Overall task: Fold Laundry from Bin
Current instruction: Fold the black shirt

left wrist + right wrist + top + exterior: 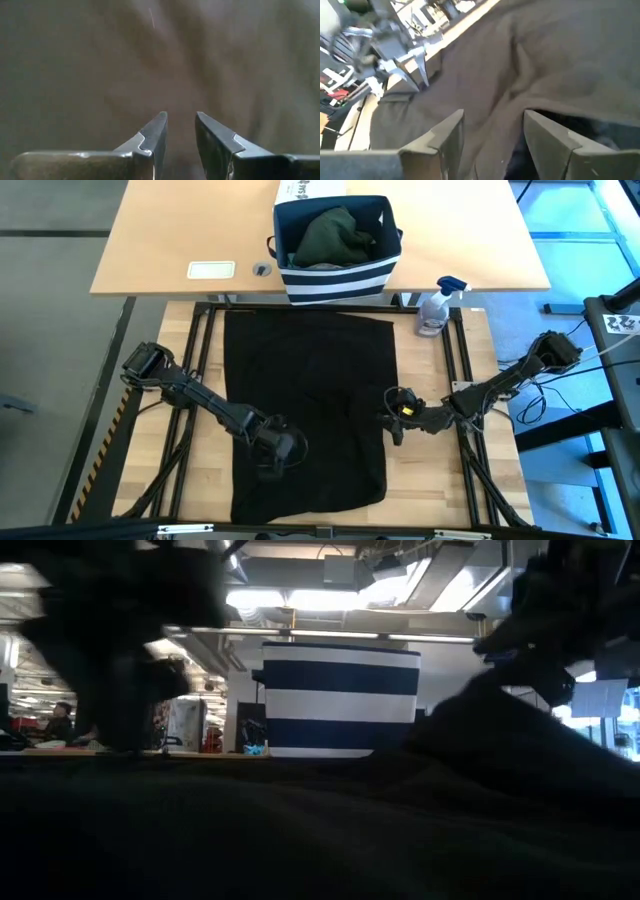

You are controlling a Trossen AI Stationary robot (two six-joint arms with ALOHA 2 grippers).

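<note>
Dark cloth fills the left wrist view right up to the lens: the black garment lies spread flat on the counter between the two arms, and the left claw hangs just above it near its 7 o'clock corner, its fingers parted by a narrow gap with nothing between them. The right claw stands wider, at the garment's 3 o'clock edge, straddling a raised ridge of fabric without yet pinching it, so neither claw holds anything. At 12 o'clock, well apart from both arms, the striped bin sits with a dark green garment bunched inside. My worry is the left side: with so small an opening, those fingers could close on a single thin layer or slide over the smooth cloth and come up empty. If the right claw then lifts its ridge alone, the garment would likely drag askew, bunch, and spoil the fold line. A spray bottle at 1 o'clock stands just beside the cloth's corner and could be toppled by a tug.
</note>
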